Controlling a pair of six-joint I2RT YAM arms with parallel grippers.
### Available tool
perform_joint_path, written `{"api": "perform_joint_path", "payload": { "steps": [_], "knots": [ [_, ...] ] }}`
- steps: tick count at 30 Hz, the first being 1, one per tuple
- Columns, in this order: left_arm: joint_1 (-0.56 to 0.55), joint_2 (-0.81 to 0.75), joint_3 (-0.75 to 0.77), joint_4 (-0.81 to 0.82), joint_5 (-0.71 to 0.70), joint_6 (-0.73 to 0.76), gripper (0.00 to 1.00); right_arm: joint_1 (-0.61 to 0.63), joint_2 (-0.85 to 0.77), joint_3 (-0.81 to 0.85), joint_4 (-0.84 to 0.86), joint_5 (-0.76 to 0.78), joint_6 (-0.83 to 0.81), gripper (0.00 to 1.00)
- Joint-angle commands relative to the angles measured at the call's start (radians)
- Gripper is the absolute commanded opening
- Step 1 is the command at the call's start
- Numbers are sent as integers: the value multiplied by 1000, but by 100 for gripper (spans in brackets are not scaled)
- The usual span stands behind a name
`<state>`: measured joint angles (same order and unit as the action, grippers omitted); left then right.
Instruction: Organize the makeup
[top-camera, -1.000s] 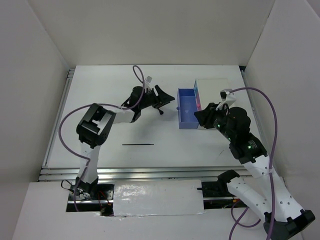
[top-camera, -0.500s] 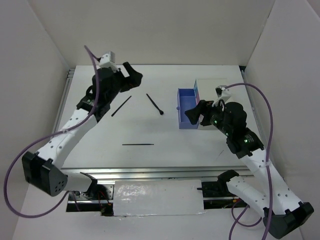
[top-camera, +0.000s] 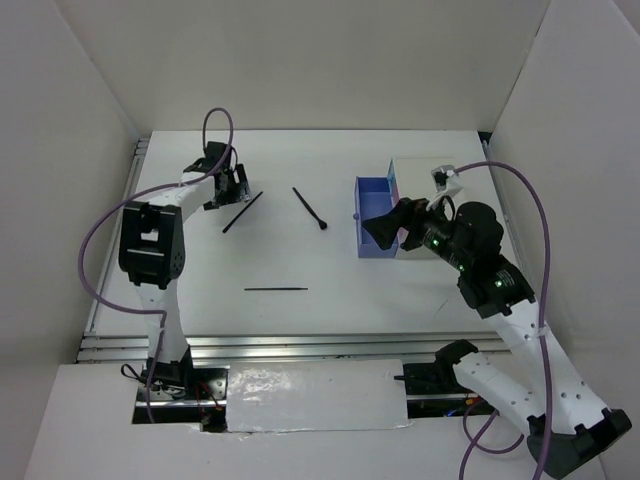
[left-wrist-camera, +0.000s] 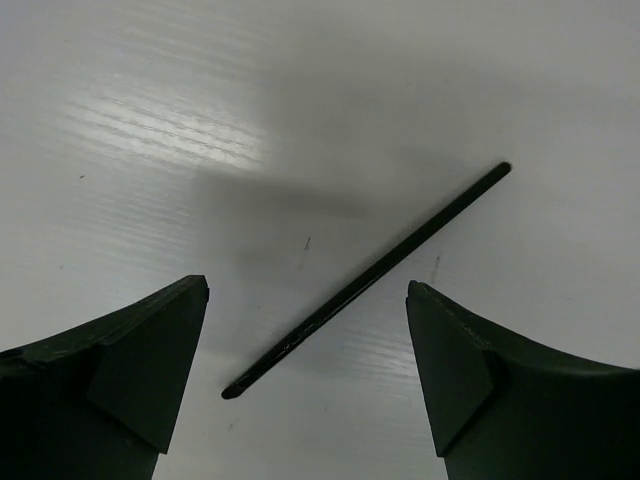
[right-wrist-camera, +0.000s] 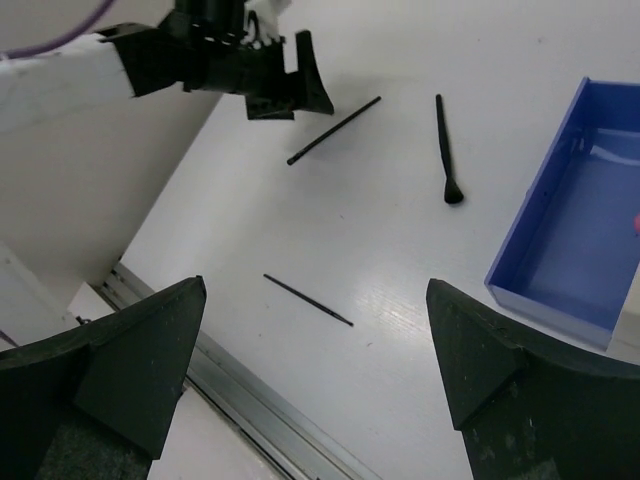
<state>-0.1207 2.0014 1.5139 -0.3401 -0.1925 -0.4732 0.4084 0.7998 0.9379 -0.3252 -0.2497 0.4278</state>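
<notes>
Seen from above, three thin black makeup tools lie well apart on a white desk (top-camera: 200, 270). A slanted pencil (top-camera: 242, 212) lies at the far left, a brush (top-camera: 309, 208) near the middle, and a fine stick (top-camera: 275, 289) closer to the arms.

The left gripper (top-camera: 228, 185) hovers just beside the pencil's far end, its jaws spread wide and holding nothing. Its wrist camera shows the pencil (left-wrist-camera: 370, 280) lying diagonally between them.

The right gripper (top-camera: 385, 228) hangs over an open blue drawer (top-camera: 358, 215) pulled from a white box (top-camera: 425, 170), jaws also spread and empty.

The step in hand looks like picking up the pencil. The next move probably calls for turning the wrist square to the pencil, lowering to the desk surface, and closing on it. The drawer seems the likely place to put it.
</notes>
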Motion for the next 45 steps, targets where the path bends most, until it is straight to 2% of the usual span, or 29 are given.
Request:
{"api": "perform_joint_path", "payload": {
  "steps": [1,8,9,17,22,24,28,31,38,39,41,45],
  "knots": [
    [-11,33,130,-72,25,82,93,9,-65,23,-14,-2,-35,100],
    [-19,74,95,-49,79,91,86,9,-97,-14,-8,-2,-54,100],
    [-23,82,100,-62,74,94,83,9,-96,-16,-6,-8,-55,100],
    [-76,117,80,-142,-31,76,74,9,-100,-34,15,-17,-50,100],
    [-76,120,25,-129,-45,58,72,9,-103,-36,17,-14,-49,100],
    [-74,135,20,-134,-39,56,68,7,-105,-36,17,-17,-49,100],
    [-73,163,14,-137,-31,45,51,9,-114,-40,18,-13,-49,100],
    [-71,163,20,-145,-36,45,55,9,-120,-42,17,-7,-49,100],
    [-69,142,-30,-145,-25,36,29,9,-125,-47,26,-5,-46,100],
    [-68,139,-34,-145,-19,38,17,7,-128,-48,31,-8,-43,100],
    [-66,140,-31,-149,-13,36,2,9,-136,-56,34,-8,-41,100],
    [-66,131,-44,-140,8,38,0,9,-152,-65,37,-5,-40,100]
  ]
}}
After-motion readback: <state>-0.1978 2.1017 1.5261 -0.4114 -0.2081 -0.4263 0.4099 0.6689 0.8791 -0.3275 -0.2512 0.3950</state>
